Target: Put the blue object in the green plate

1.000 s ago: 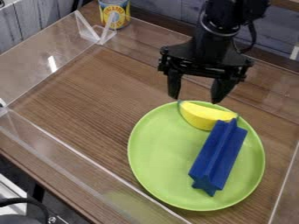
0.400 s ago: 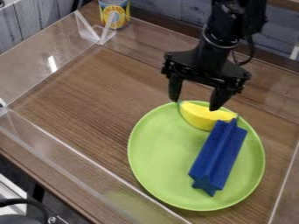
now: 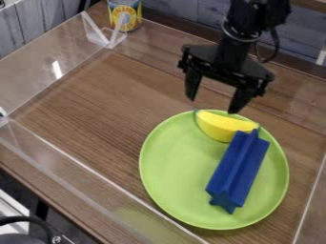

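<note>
The blue object [image 3: 238, 169], a long dark-blue ridged bar, lies flat inside the green plate [image 3: 170, 167] on its right half, running diagonally. A yellow banana-like wedge [image 3: 224, 125] rests at the plate's upper rim, touching the bar's far end. My gripper [image 3: 216, 98] hangs above the plate's far edge, over the yellow wedge, with its black fingers [image 3: 193, 91] spread apart and nothing between them. It is clear of the blue bar.
A clear plastic wall [image 3: 51, 157] borders the wooden table on the left and front. A yellow-and-blue can [image 3: 124, 14] stands at the back left next to a clear holder [image 3: 95, 33].
The gripper has risen and drawn back from the plate, staying open. The blue bar and yellow wedge have not moved.
</note>
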Tool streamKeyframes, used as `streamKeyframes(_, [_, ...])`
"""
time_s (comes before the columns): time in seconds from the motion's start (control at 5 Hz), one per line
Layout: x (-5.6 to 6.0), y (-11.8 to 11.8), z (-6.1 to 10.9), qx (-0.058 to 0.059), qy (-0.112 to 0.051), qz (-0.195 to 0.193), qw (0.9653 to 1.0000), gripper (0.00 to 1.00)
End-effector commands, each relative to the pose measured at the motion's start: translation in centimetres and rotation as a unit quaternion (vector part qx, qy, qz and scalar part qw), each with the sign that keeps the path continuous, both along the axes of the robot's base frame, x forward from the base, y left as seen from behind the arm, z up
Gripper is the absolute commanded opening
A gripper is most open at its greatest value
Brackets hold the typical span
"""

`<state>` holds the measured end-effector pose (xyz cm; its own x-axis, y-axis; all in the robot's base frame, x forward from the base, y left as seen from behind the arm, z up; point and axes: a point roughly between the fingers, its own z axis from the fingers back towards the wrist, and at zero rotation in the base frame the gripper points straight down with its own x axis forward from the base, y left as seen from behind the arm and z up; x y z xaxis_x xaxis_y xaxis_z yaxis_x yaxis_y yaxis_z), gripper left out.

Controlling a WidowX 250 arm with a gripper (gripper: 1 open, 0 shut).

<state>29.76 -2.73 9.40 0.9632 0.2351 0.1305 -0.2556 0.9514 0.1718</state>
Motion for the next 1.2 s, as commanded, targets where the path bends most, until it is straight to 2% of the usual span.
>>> streamKeyframes(0.0, [0.4, -0.3, 1.6, -0.005, -0.023, -0.015, 0.9996, 1.0])
streamKeyframes(0.2, [0.2, -0.7, 1.4, -0.005, -0.018, -0.031, 0.9994, 1.0])
streamKeyframes(0.4, [-0.3, 0.9, 1.8, -0.002, -0.009, -0.056, 0.9984, 1.0])
streamKeyframes(0.6, [0.0, 3.1, 1.4, 0.004, -0.003, -0.082, 0.9966, 1.0])
streamKeyframes(1.0, [0.8, 10.5, 1.4, 0.027, -0.011, -0.095, 0.9951, 1.0])
